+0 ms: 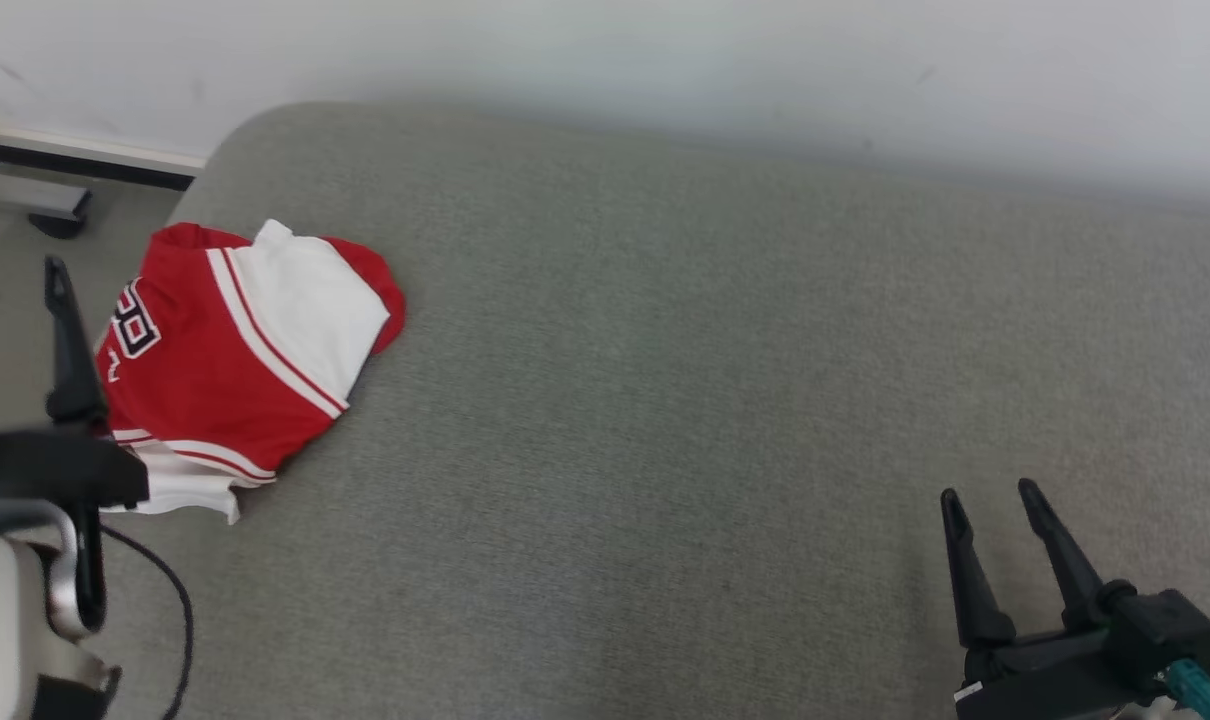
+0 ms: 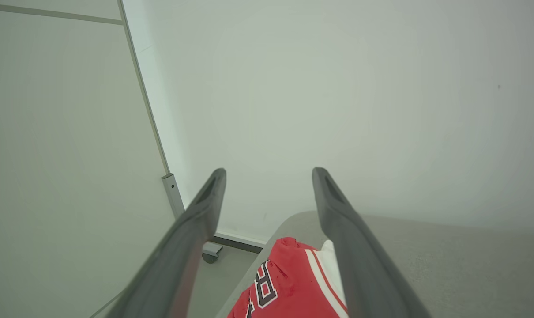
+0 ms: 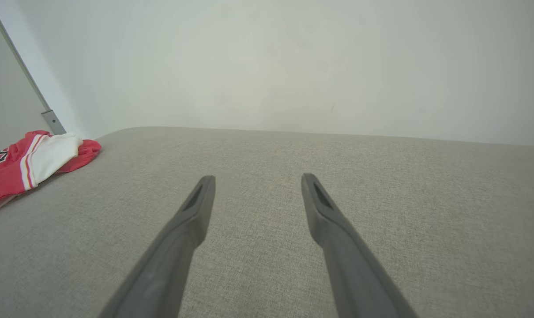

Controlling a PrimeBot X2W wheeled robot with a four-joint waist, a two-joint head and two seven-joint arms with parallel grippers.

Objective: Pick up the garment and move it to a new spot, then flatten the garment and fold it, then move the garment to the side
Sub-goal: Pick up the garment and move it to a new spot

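A crumpled red and white garment (image 1: 235, 350) with black lettering lies at the left end of the grey fabric surface (image 1: 665, 400). My left gripper (image 1: 60, 270) hovers just left of the garment, seen edge-on. In the left wrist view the left gripper (image 2: 269, 172) is open with nothing between its fingers, and the garment (image 2: 289, 282) lies below them. My right gripper (image 1: 989, 492) stands open at the lower right, far from the garment, over bare fabric. In the right wrist view the right gripper (image 3: 258, 179) is open and the garment (image 3: 28, 163) sits at the far left.
A white wall (image 1: 765, 60) runs behind the surface. Past the surface's rounded left edge are floor and a panel on a castor foot (image 1: 60, 215). A black cable (image 1: 180, 610) hangs by my left arm.
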